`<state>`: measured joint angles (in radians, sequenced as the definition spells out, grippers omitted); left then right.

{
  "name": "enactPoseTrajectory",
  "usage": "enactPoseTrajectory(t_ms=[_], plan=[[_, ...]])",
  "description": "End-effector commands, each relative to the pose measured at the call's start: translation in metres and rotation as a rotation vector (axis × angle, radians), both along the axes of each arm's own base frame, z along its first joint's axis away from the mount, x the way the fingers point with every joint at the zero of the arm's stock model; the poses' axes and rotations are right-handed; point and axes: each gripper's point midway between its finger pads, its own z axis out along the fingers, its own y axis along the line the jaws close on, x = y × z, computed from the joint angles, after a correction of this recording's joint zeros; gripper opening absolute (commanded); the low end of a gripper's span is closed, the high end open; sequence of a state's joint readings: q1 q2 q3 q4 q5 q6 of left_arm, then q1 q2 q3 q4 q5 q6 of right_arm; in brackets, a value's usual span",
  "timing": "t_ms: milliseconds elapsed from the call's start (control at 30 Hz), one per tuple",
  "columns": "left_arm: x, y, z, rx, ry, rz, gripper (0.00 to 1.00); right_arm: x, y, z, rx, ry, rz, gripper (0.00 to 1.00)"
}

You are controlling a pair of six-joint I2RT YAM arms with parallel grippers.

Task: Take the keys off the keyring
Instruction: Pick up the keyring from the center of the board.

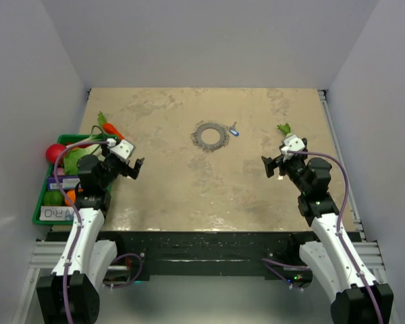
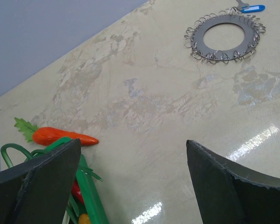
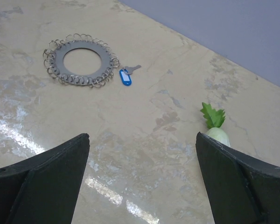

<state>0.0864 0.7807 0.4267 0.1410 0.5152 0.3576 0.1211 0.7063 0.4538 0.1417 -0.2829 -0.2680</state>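
The keyring [image 1: 210, 136] is a flat grey ring edged with small wire loops, lying at the table's middle back. It also shows in the left wrist view [image 2: 225, 37] and the right wrist view [image 3: 80, 59]. The small silver key with a blue head [image 1: 234, 131] lies just right of it, touching or nearly touching its edge, and shows in both wrist views [image 2: 252, 8] [image 3: 126, 77]. My left gripper [image 1: 136, 167] is open and empty at the near left. My right gripper [image 1: 268, 167] is open and empty at the near right. Both are well short of the keyring.
A green tray [image 1: 46, 202] with toy vegetables and a red ball sits at the left edge. An orange carrot [image 2: 60, 136] lies beside it. A white radish with green leaves [image 3: 216, 127] lies at the right, next to my right gripper.
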Motion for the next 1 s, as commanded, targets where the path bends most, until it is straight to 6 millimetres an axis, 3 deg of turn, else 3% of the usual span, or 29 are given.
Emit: enactPoseTrajectory(t_ms=[0,300,467,600,667,700,733,800,967], plan=[[0.002,-0.003,0.011,-0.017,-0.030,-0.014,0.99,0.002,0.001,0.019,0.015,-0.049,0.005,0.99],[0.001,-0.006,0.010,-0.015,-0.027,-0.033,0.99,0.003,0.001,0.013,-0.013,-0.045,0.017,0.99],[0.002,-0.009,0.009,-0.032,-0.014,-0.043,0.99,0.008,-0.008,0.010,-0.092,-0.084,-0.014,0.99],[0.003,-0.012,0.012,0.002,-0.022,-0.082,0.99,0.001,-0.003,0.003,-0.234,-0.061,0.081,0.99],[0.003,-0.015,0.012,0.012,-0.019,-0.110,0.99,-0.001,0.003,0.014,-0.278,-0.077,0.135,0.99],[0.003,-0.017,0.016,0.017,-0.017,-0.128,0.99,-0.010,0.011,0.004,-0.285,-0.022,0.205,0.99],[0.002,-0.023,0.018,0.017,-0.015,-0.167,0.99,-0.011,0.014,0.016,-0.296,-0.030,0.230,0.99],[0.002,-0.027,0.020,0.039,-0.009,-0.211,0.99,-0.019,0.020,0.013,-0.328,0.004,0.299,0.99],[0.007,-0.035,0.028,0.067,0.017,-0.288,0.99,-0.018,0.022,0.031,-0.356,-0.035,0.316,0.99]])
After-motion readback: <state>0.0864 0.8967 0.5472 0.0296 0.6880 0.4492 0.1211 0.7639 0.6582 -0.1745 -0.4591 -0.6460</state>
